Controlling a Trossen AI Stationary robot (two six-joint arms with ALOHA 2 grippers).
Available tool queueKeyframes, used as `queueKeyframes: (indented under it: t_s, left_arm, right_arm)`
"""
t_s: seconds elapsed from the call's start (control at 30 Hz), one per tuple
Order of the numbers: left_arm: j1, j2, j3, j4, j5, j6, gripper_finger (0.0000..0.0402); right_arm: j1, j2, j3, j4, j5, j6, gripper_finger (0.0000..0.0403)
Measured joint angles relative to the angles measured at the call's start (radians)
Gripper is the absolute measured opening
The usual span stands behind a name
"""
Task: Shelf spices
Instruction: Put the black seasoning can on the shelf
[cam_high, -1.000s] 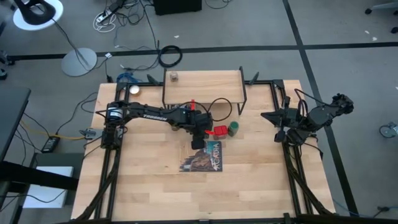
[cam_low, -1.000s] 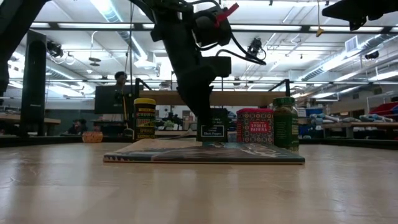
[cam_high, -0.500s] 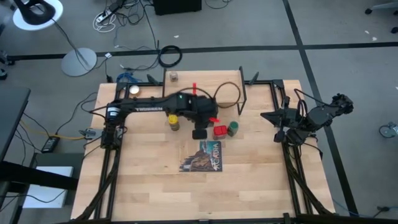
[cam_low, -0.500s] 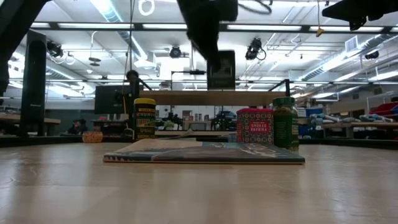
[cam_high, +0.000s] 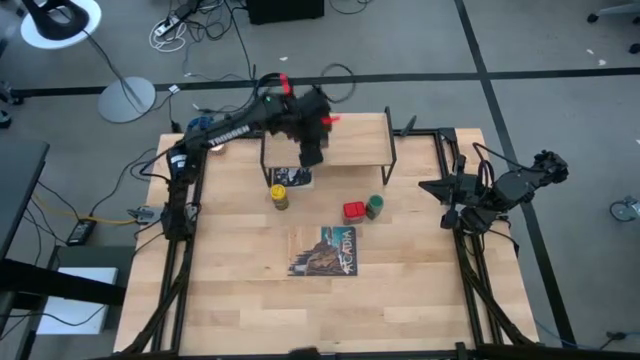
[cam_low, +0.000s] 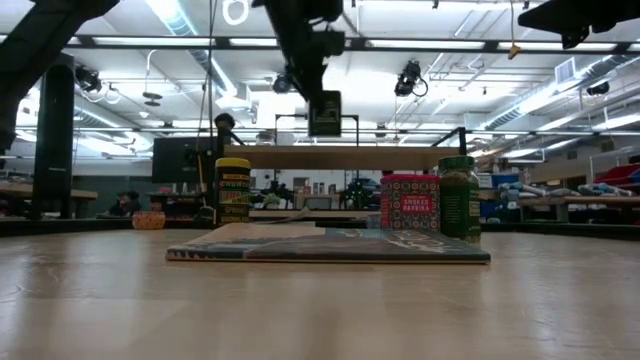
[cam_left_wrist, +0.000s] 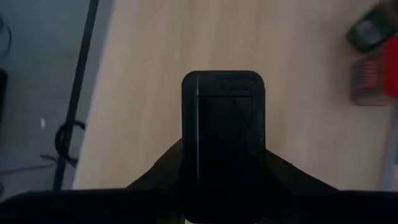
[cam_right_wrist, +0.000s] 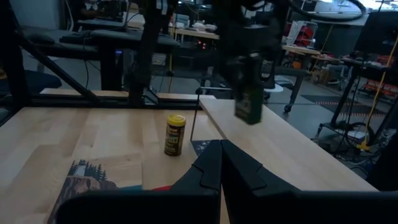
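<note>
Above the shelf (cam_high: 350, 130), clear of its board: black tin (cam_low: 325, 112) upright, long axis vertical, clamped in left gripper (cam_high: 311, 150). Placement still to come. Right gripper (cam_high: 447, 213) shut, empty, parked at right table edge, farther off.

a robotics lab or workshop: grey floor with black tape lines (cam_high: 500, 110) and loose cables (cam_high: 190, 25) at 11 o'clock, exposed ceiling ducts (cam_low: 195, 60), strip lights, monitors (cam_low: 175, 158) and workbenches (cam_right_wrist: 186, 34) behind the desk (cam_high: 420, 290).
</note>
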Motion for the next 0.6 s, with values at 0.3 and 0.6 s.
queueKeyframes:
  t_s: [0.3,0.6]
  left_arm:
    - [0.134,0.007,0.000,-0.002,0.050,0.065,0.0120]
    - [0.193,0.019,0.000,-0.013,0.082,0.155,0.0120]
  right_arm:
    - [0.000,0.000,0.000,0.010,-0.015,-0.017,0.0004]
    - [0.000,0.000,0.000,0.010,-0.015,-0.018,0.0004]
